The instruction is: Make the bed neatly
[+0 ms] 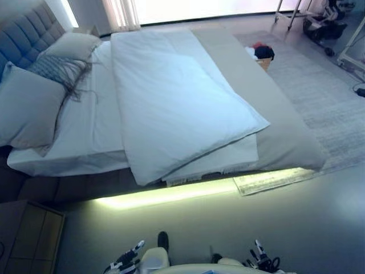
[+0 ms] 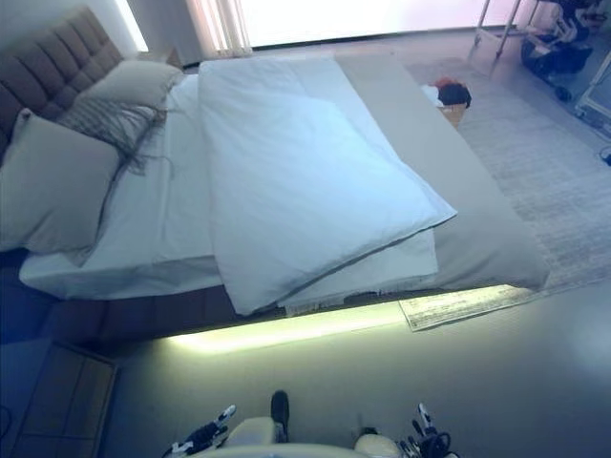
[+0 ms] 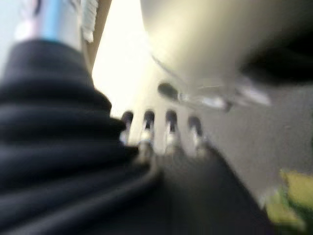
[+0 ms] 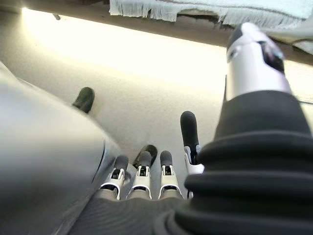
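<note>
The bed (image 1: 68, 165) stands ahead of me with its tufted headboard (image 1: 23, 34) at the left. A white duvet (image 1: 177, 103) lies folded over and skewed across the middle, its near corner hanging past the bed's edge. A grey cover (image 1: 274, 114) shows along the right side, and the white sheet (image 1: 97, 125) lies bare at the left. Two grey pillows (image 1: 25, 105) (image 1: 71, 44) and a fringed cushion (image 1: 57, 68) rest by the headboard. My left hand (image 1: 126, 258) and right hand (image 1: 261, 258) hang low at my sides, well short of the bed. Both are open and empty, fingers (image 4: 142, 176) relaxed.
A wooden bedside table (image 1: 28, 234) stands at the lower left. A lit strip (image 1: 165, 194) glows under the bed's near edge. A pale rug (image 1: 319, 97) lies to the right, with a basket of clothes (image 1: 262, 54) by the bed and a metal rack (image 1: 319, 17) behind.
</note>
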Available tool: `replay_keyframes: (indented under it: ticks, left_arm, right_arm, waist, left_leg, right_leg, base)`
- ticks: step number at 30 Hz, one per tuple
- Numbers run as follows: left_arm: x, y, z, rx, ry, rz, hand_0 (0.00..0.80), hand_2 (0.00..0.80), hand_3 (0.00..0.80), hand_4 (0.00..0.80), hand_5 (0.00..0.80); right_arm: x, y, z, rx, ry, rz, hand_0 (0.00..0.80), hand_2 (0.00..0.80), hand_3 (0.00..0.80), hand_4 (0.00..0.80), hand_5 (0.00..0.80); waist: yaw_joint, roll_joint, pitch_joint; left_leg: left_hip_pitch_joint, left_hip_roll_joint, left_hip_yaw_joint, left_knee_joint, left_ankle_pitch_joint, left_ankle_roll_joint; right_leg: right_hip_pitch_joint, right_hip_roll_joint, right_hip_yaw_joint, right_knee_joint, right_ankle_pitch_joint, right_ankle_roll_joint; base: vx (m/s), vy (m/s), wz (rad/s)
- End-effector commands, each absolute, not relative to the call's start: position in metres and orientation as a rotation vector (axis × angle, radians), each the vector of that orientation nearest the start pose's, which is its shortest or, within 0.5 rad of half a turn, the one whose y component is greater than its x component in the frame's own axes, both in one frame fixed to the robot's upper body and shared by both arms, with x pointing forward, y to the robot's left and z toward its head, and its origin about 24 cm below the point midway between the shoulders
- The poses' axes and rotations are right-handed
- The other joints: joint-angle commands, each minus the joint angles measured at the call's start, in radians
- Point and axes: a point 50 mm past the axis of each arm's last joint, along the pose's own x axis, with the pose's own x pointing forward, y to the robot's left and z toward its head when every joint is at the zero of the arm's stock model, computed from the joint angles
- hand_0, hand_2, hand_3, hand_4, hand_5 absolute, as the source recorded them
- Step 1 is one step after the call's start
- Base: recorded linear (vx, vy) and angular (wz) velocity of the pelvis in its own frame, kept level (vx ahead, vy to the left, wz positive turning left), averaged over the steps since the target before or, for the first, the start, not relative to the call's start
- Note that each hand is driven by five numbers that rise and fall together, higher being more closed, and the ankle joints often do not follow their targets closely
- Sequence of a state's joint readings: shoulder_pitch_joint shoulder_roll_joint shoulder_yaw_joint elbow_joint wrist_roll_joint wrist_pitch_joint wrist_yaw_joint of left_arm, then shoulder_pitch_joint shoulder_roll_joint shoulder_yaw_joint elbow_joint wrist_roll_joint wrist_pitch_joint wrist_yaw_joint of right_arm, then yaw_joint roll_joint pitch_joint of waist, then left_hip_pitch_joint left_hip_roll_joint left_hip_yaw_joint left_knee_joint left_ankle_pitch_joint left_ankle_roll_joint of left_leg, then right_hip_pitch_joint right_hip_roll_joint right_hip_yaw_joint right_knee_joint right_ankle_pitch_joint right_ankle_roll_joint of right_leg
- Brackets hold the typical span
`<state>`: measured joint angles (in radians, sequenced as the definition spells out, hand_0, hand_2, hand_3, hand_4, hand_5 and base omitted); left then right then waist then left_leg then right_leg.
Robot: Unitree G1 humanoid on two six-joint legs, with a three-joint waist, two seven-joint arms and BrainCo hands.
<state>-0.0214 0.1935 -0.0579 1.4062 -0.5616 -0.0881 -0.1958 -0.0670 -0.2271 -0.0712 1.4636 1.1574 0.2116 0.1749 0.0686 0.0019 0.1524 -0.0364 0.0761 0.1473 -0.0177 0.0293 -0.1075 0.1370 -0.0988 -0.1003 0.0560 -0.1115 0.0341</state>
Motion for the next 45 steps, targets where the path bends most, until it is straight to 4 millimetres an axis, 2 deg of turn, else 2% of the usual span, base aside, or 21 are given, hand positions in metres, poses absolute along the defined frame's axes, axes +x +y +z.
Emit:
replay_keyframes:
  ticks: [1,4,10,12,14,15,16,19,20,22,23,25,26,30,32,37,40,41,42,43,45]
  left_arm:
    - [0.053,0.211,-0.173,-0.345,1.240,0.273,0.000,0.000,0.000,0.000,0.000]
    - [0.066,0.218,-0.170,-0.327,1.212,0.249,0.000,0.000,0.000,0.000,0.000]
    - [0.097,0.219,-0.164,-0.313,1.147,0.204,0.000,0.000,0.000,0.000,0.000]
    - [0.100,0.219,-0.163,-0.293,1.152,0.183,0.000,0.000,0.000,0.000,0.000]
    - [0.100,0.220,-0.163,-0.268,1.165,0.176,0.000,0.000,0.000,0.000,0.000]
    - [0.098,0.223,-0.163,-0.259,1.171,0.182,0.000,0.000,0.000,0.000,0.000]
    - [0.097,0.225,-0.163,-0.254,1.175,0.187,0.000,0.000,0.000,0.000,0.000]
    - [0.102,0.228,-0.161,-0.258,1.155,0.206,0.000,0.000,0.000,0.000,0.000]
    - [0.107,0.227,-0.160,-0.261,1.135,0.201,0.000,0.000,0.000,0.000,0.000]
    - [0.116,0.226,-0.157,-0.267,1.100,0.189,0.000,0.000,0.000,0.000,0.000]
    - [0.122,0.226,-0.155,-0.264,1.086,0.182,0.000,0.000,0.000,0.000,0.000]
    - [0.128,0.224,-0.154,-0.248,1.078,0.176,0.000,0.000,0.000,0.000,0.000]
    - [0.128,0.222,-0.154,-0.239,1.078,0.167,0.000,0.000,0.000,0.000,0.000]
    - [0.113,0.213,-0.160,-0.287,1.099,0.173,0.000,0.000,0.000,0.000,0.000]
    - [0.109,0.207,-0.162,-0.293,1.098,0.140,0.000,0.000,0.000,0.000,0.000]
    - [0.110,0.202,-0.163,-0.292,1.119,0.111,0.000,0.000,0.000,0.000,0.000]
    - [0.104,0.204,-0.164,-0.295,1.140,0.146,0.000,0.000,0.000,0.000,0.000]
    - [0.101,0.207,-0.165,-0.304,1.141,0.167,0.000,0.000,0.000,0.000,0.000]
    - [0.099,0.208,-0.165,-0.314,1.137,0.185,0.000,0.000,0.000,0.000,0.000]
    - [0.098,0.208,-0.165,-0.322,1.129,0.196,0.000,0.000,0.000,0.000,0.000]
    - [0.098,0.207,-0.165,-0.340,1.109,0.217,0.000,0.000,0.000,0.000,0.000]
  right_arm:
    - [0.067,-0.220,-0.168,1.033,1.162,-0.710,0.000,0.000,0.000,0.000,0.000]
    - [0.060,-0.212,-0.170,1.043,1.177,-0.697,0.000,0.000,0.000,0.000,0.000]
    - [0.066,-0.209,-0.171,1.068,1.146,-0.723,0.000,0.000,0.000,0.000,0.000]
    - [0.071,-0.210,-0.170,1.078,1.121,-0.727,0.000,0.000,0.000,0.000,0.000]
    - [0.075,-0.211,-0.169,1.089,1.092,-0.713,0.000,0.000,0.000,0.000,0.000]
    - [0.076,-0.211,-0.168,1.088,1.084,-0.698,0.000,0.000,0.000,0.000,0.000]
    - [0.077,-0.211,-0.168,1.087,1.083,-0.687,0.000,0.000,0.000,0.000,0.000]
    - [0.079,-0.210,-0.168,1.079,1.095,-0.667,0.000,0.000,0.000,0.000,0.000]
    - [0.080,-0.210,-0.168,1.083,1.091,-0.661,0.000,0.000,0.000,0.000,0.000]
    - [0.087,-0.210,-0.166,1.088,1.077,-0.651,0.000,0.000,0.000,0.000,0.000]
    - [0.094,-0.210,-0.165,1.088,1.067,-0.646,0.000,0.000,0.000,0.000,0.000]
    - [0.102,-0.209,-0.163,1.082,1.062,-0.646,0.000,0.000,0.000,0.000,0.000]
    - [0.104,-0.209,-0.163,1.076,1.061,-0.660,0.000,0.000,0.000,0.000,0.000]
    - [0.095,-0.215,-0.165,1.011,1.084,-0.719,0.000,0.000,0.000,0.000,0.000]
    - [0.093,-0.217,-0.165,1.003,1.061,-0.700,0.000,0.000,0.000,0.000,0.000]
    - [0.096,-0.220,-0.164,0.982,1.046,-0.685,0.000,0.000,0.000,0.000,0.000]
    - [0.096,-0.217,-0.164,0.988,1.049,-0.669,0.000,0.000,0.000,0.000,0.000]
    - [0.096,-0.217,-0.164,0.984,1.051,-0.660,0.000,0.000,0.000,0.000,0.000]
    - [0.097,-0.217,-0.164,0.969,1.050,-0.653,0.000,0.000,0.000,0.000,0.000]
    - [0.098,-0.218,-0.164,0.950,1.047,-0.637,0.000,0.000,0.000,0.000,0.000]
    - [0.106,-0.221,-0.161,0.937,1.019,-0.620,0.000,0.000,0.000,0.000,0.000]
  waist:
    - [0.017,0.017,-0.026]
    - [0.014,0.008,-0.048]
    - [0.019,-0.024,-0.076]
    - [0.025,-0.038,-0.082]
    - [0.019,-0.032,-0.083]
    - [0.003,-0.030,-0.074]
    - [-0.008,-0.021,-0.070]
    - [-0.047,0.003,-0.045]
    - [-0.058,-0.001,-0.031]
    - [-0.079,-0.015,-0.012]
    - [-0.091,-0.016,0.000]
    - [-0.105,-0.015,0.014]
    - [-0.104,-0.017,0.015]
    - [-0.107,-0.016,-0.002]
    - [-0.103,-0.012,-0.012]
    - [-0.107,-0.002,-0.037]
    - [-0.109,-0.008,-0.046]
    - [-0.109,-0.007,-0.049]
    - [-0.105,-0.008,-0.046]
    - [-0.096,-0.015,-0.040]
    - [-0.069,-0.017,-0.013]
  left_leg:
    - [-0.097,0.038,0.027,-0.051,0.172,0.010]
    - [-0.074,0.037,0.058,-0.017,0.144,0.039]
    - [-0.117,-0.017,0.060,0.103,0.066,0.099]
    - [-0.133,-0.052,0.059,0.125,0.038,0.128]
    - [-0.126,-0.066,0.055,0.132,0.021,0.147]
    - [-0.099,-0.075,0.055,0.129,0.010,0.153]
    - [-0.078,-0.071,0.056,0.119,0.008,0.153]
    - [0.009,-0.055,0.046,0.073,0.008,0.133]
    - [0.034,-0.066,0.031,0.059,-0.004,0.128]
    - [0.065,-0.090,0.005,0.047,-0.050,0.121]
    - [0.080,-0.092,-0.007,0.047,-0.076,0.117]
    - [0.103,-0.090,-0.022,0.069,-0.124,0.121]
    - [0.107,-0.089,-0.023,0.098,-0.146,0.125]
    - [0.152,-0.066,-0.036,0.146,-0.164,0.112]
    - [0.178,-0.051,-0.044,0.113,-0.140,0.100]
    - [0.218,-0.018,-0.028,0.031,-0.099,0.079]
    - [0.247,-0.009,-0.019,0.070,-0.128,0.066]
    - [0.245,0.006,-0.010,0.123,-0.104,0.052]
    - [0.219,0.025,-0.014,0.243,-0.049,0.029]
    - [0.155,0.038,-0.023,0.350,0.023,0.013]
    - [0.001,0.054,-0.040,0.450,0.101,-0.004]
  right_leg:
    - [0.197,-0.013,-0.038,0.010,-0.045,0.034]
    - [0.201,-0.052,-0.075,0.048,-0.049,0.053]
    - [0.194,-0.097,-0.060,0.103,-0.001,0.082]
    - [0.170,-0.131,-0.054,0.216,0.078,0.092]
    - [0.098,-0.150,-0.037,0.337,0.155,0.095]
    - [0.031,-0.149,-0.022,0.402,0.170,0.088]
    - [-0.022,-0.140,-0.020,0.404,0.173,0.077]
    - [-0.162,-0.089,-0.040,0.277,0.119,0.045]
    - [-0.220,-0.081,-0.043,0.180,0.151,0.052]
    - [-0.315,-0.090,-0.045,0.000,0.285,0.091]
    - [-0.358,-0.085,-0.042,-0.076,0.320,0.102]
    - [-0.390,-0.077,-0.034,-0.085,0.325,0.098]
    - [-0.376,-0.080,-0.037,-0.062,0.302,0.094]
    - [-0.320,-0.081,-0.040,0.043,0.270,0.089]
    - [-0.280,-0.075,-0.043,0.033,0.264,0.083]
    - [-0.243,-0.070,-0.066,0.056,0.221,0.078]
    - [-0.242,-0.078,-0.088,0.083,0.203,0.072]
    - [-0.235,-0.074,-0.100,0.086,0.192,0.060]
    - [-0.213,-0.062,-0.109,0.081,0.177,0.038]
    - [-0.189,-0.059,-0.114,0.069,0.169,0.019]
    - [-0.123,-0.057,-0.108,0.056,0.139,-0.002]
  base:
    - [0.410,0.223,-0.51]
    - [0.381,0.217,-0.27]
    - [0.257,0.191,0.13]
    - [0.185,0.175,0.04]
    - [0.217,0.183,0.04]
    - [0.248,0.161,0.10]
    - [0.252,0.120,0.17]
    - [0.202,-0.025,0.20]
    - [0.174,-0.173,-0.02]
    - [0.199,-0.213,0.15]
    - [0.226,-0.229,0.31]
    - [0.203,-0.189,0.40]
    - [0.259,-0.172,0.50]
    - [0.296,-0.110,0.64]
    - [0.298,-0.062,0.41]
    - [0.221,-0.032,0.07]
    - [0.230,-0.055,0.19]
    - [0.204,-0.059,0.11]
    - [0.165,-0.058,0.05]
    - [0.135,-0.044,0.03]
    - [0.164,0.096,-0.21]
